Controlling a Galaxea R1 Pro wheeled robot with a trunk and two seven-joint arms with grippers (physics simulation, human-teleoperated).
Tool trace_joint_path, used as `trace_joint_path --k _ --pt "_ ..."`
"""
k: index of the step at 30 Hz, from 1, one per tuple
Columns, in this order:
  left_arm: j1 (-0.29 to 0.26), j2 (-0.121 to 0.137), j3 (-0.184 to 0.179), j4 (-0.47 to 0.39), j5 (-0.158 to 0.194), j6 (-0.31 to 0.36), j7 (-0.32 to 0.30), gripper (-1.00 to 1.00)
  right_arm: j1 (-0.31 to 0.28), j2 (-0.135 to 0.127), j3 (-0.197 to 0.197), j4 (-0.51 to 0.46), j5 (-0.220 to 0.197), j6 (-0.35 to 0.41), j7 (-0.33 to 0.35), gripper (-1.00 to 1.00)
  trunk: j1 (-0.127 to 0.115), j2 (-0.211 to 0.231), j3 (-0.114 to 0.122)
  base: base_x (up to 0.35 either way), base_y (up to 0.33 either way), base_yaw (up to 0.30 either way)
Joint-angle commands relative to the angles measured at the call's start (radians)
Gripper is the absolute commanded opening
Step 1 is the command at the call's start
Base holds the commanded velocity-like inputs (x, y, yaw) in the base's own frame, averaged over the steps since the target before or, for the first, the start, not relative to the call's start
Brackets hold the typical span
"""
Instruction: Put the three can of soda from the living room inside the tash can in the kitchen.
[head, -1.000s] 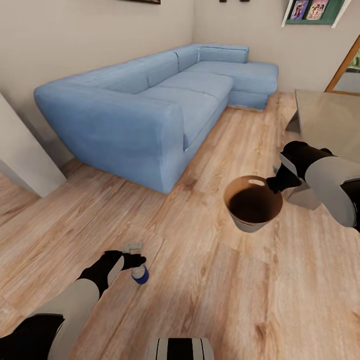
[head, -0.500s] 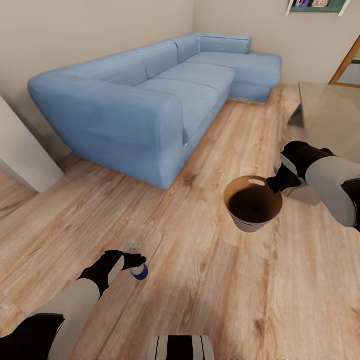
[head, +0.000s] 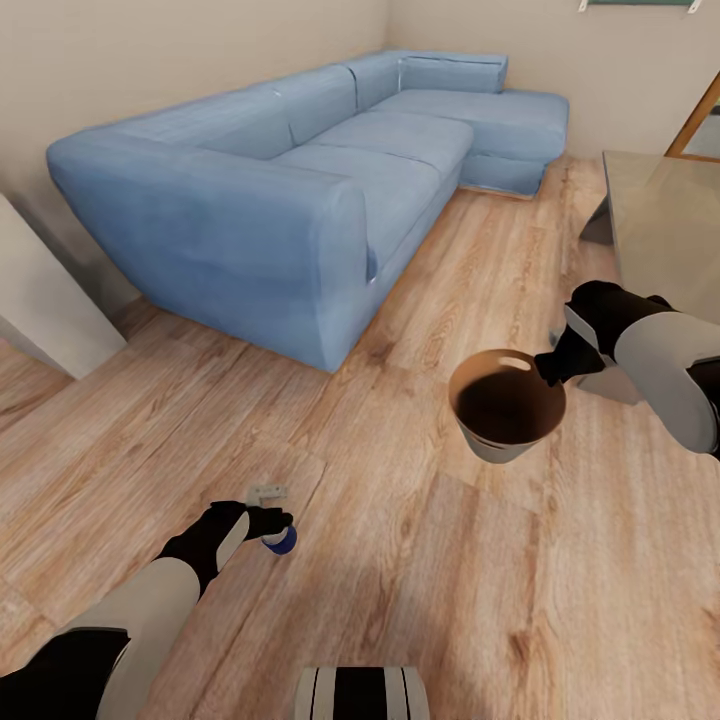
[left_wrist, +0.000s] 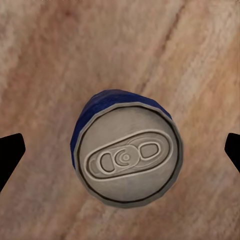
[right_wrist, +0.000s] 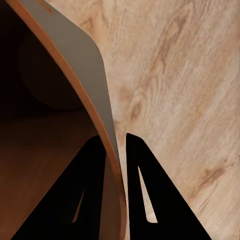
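Left gripper (left_wrist: 120, 150) spread wide over one dark blue soda can (left_wrist: 127, 152), upright on wood floor (head: 400, 580), fingertips clear of it; can body mostly hidden beneath gripper in head view. Right gripper (right_wrist: 116, 150) pinching rim of one trash can (head: 505, 405), held above floor. Sofa (head: 300, 190) behind.

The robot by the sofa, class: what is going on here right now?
The right gripper is shut on the rim of the trash can, holding it up above the wood floor near the blue sofa. The left gripper is open and poised over a dark blue soda can standing upright on the floor, fingers either side, not touching.
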Motion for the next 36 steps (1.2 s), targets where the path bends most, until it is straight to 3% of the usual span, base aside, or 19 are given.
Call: trace_joint_path --k 1,22,33,36 --pt "0.0 0.0 0.0 0.0 0.0 0.0 0.0 1.0 -0.001 -0.001 -0.004 0.0 -0.012 0.001 0.006 -1.0 0.0 0.0 0.0 0.0 0.0 0.0" --pt "0.001 0.0 -0.001 0.0 0.0 -0.002 0.0 1.0 -0.051 -0.007 -0.005 -0.001 -0.011 0.001 0.006 -1.0 0.0 0.0 0.0 0.0 0.0 0.0" --pt "0.001 0.0 0.0 0.0 -0.001 -0.001 0.052 1.0 -0.069 -0.005 -0.006 -0.001 -0.01 0.001 0.006 -1.0 0.005 -0.003 -0.042 0.0 0.0 0.0" --pt "0.001 0.0 0.0 0.0 0.0 -0.001 0.055 1.0 -0.07 -0.005 -0.006 -0.001 -0.01 0.001 0.006 -1.0 0.005 -0.003 -0.042 0.0 0.0 0.0"
